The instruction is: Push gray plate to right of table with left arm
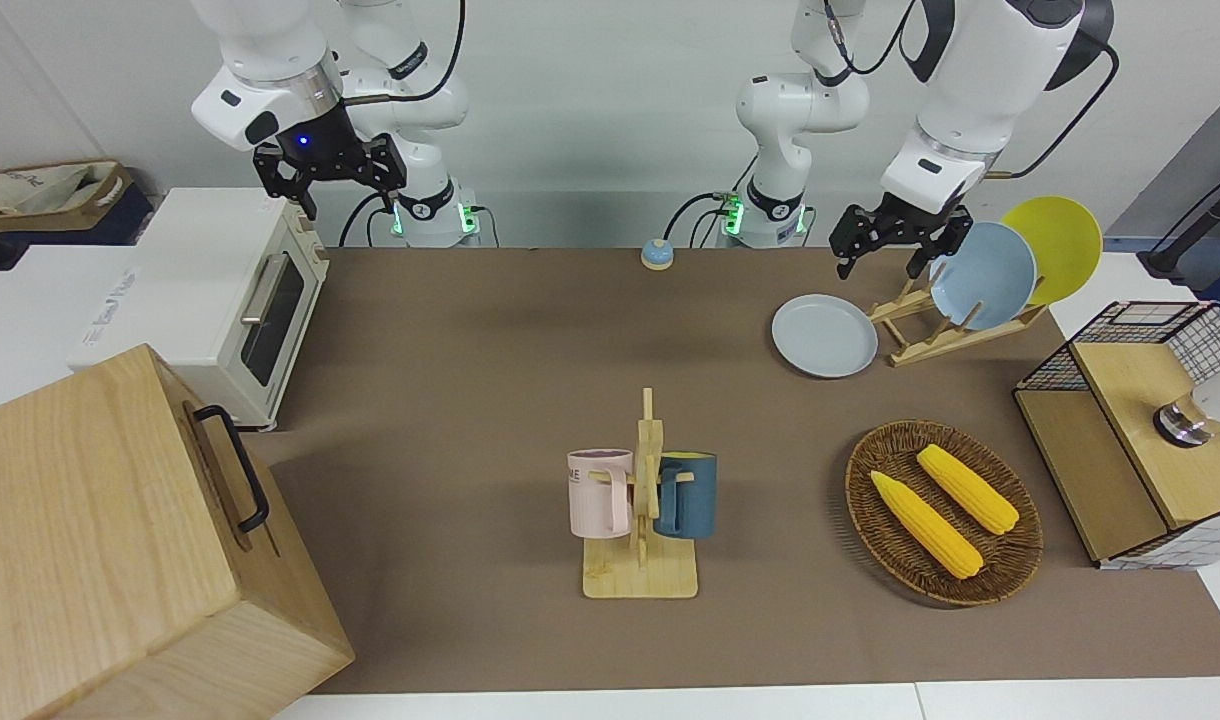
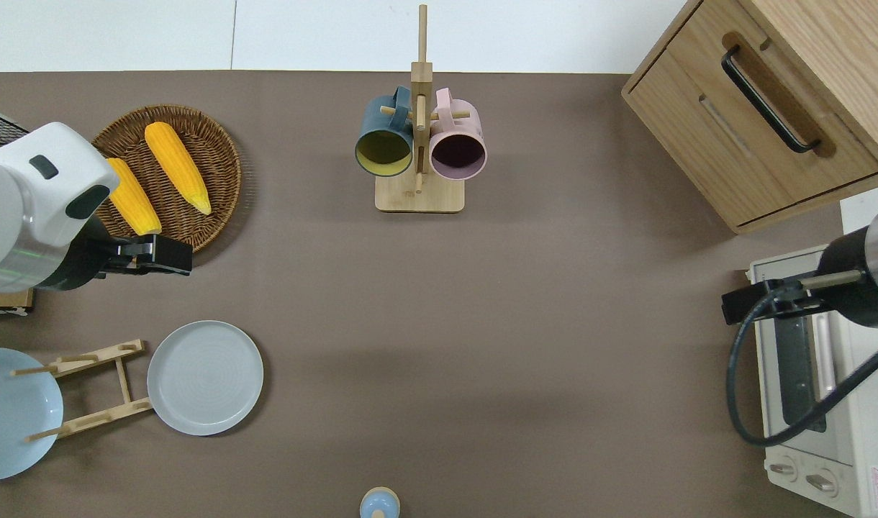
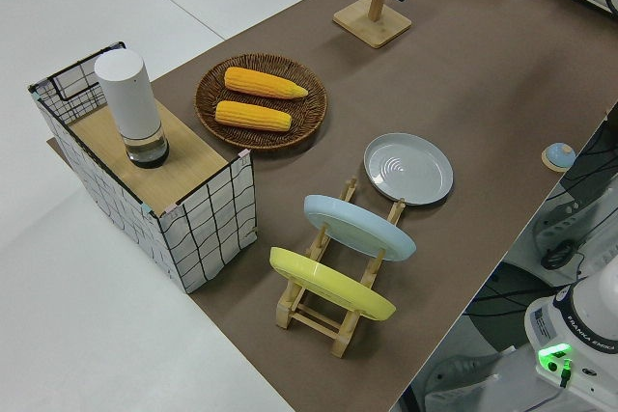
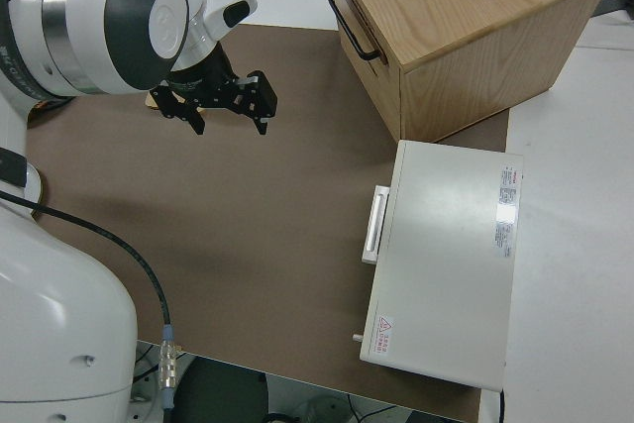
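Observation:
The gray plate [image 1: 824, 335] lies flat on the brown table [image 1: 490, 350], toward the left arm's end, touching the foot of a wooden plate rack; it also shows in the overhead view [image 2: 205, 378] and the left side view [image 3: 408, 168]. My left gripper [image 1: 880, 265] is open, empty and up in the air. In the overhead view [image 2: 158, 257] it is over the table at the wicker basket's rim, between the basket and the gray plate, apart from the plate. My right gripper [image 1: 330, 180] is open and parked.
A sky-blue plate [image 1: 982, 275] and a yellow plate [image 1: 1055, 245] stand in the rack [image 1: 935, 345]. A wicker basket [image 1: 854, 490] holds two corn cobs. A mug stand [image 1: 642, 575], small bell [image 1: 656, 254], wire box [image 1: 1130, 450], toaster oven [image 1: 220, 300] and wooden cabinet [image 1: 120, 540] are about.

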Tool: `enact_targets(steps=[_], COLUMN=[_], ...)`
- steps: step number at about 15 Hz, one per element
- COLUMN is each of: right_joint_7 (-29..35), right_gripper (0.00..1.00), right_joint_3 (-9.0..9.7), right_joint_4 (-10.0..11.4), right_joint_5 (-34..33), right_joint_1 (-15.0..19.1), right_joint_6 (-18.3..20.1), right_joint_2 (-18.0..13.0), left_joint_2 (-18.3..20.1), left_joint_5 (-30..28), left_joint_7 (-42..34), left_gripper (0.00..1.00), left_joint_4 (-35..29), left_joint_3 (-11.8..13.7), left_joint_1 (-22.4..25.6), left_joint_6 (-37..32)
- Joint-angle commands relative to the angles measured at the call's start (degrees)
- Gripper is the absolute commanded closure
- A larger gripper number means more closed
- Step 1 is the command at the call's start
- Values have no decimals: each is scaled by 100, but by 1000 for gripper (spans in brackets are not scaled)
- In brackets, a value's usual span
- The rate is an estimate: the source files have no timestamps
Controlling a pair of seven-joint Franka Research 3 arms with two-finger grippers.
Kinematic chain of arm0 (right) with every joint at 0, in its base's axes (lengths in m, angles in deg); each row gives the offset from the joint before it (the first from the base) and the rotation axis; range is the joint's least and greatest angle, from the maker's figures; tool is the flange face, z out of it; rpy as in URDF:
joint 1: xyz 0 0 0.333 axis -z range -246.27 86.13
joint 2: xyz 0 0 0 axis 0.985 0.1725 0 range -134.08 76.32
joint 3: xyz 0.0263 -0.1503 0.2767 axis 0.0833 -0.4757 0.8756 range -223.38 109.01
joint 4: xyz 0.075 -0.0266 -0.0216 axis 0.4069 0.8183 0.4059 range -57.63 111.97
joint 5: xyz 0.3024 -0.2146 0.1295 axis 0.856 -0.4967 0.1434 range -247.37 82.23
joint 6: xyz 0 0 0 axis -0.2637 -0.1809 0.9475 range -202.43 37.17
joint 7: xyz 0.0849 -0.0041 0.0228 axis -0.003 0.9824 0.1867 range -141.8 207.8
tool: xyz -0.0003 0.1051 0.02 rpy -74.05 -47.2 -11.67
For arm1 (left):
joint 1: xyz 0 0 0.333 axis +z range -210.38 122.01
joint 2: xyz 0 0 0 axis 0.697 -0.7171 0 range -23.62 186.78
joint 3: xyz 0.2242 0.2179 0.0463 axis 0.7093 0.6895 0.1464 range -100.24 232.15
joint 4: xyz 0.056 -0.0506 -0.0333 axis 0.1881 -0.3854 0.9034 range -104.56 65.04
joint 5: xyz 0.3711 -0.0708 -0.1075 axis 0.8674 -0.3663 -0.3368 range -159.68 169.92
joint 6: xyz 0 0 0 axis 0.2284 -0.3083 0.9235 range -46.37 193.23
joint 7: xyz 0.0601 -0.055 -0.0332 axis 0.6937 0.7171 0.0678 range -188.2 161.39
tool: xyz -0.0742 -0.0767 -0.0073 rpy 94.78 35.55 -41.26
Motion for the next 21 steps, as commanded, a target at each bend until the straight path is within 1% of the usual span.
enact_targets(steps=[1, 8, 12, 14, 17, 20, 21], right_joint_7=[66, 66, 66, 66, 66, 66, 75], right_gripper=[17, 17, 17, 17, 17, 17, 17], right_joint_3=[92, 92, 92, 92, 92, 92, 92], right_joint_4=[-53, -53, -53, -53, -53, -53, -53], right_joint_5=[25, 25, 25, 25, 25, 25, 25], right_joint_1=[116, 107, 107, 107, 107, 116, 107], right_joint_6=[89, 89, 89, 89, 89, 89, 89], right_joint_2=[-14, -14, -14, -14, -14, -14, -14], left_joint_2=[71, 124, 282, 475, 879, 1134, 1205], left_joint_5=[94, 94, 103, 103, 103, 207, 226], left_joint_7=[52, 43, -18, -45, -80, -483, -589], left_gripper=[7, 7, 7, 7, 7, 7, 7], left_joint_4=[39, 22, -118, -355, -961, -1471, -1682], left_joint_3=[60, 51, 34, 34, 34, 34, 42], left_joint_1=[-13, -22, -48, -39, -74, -66, -31], left_joint_6=[-202, -326, -545, -537, -318, -46, 164])
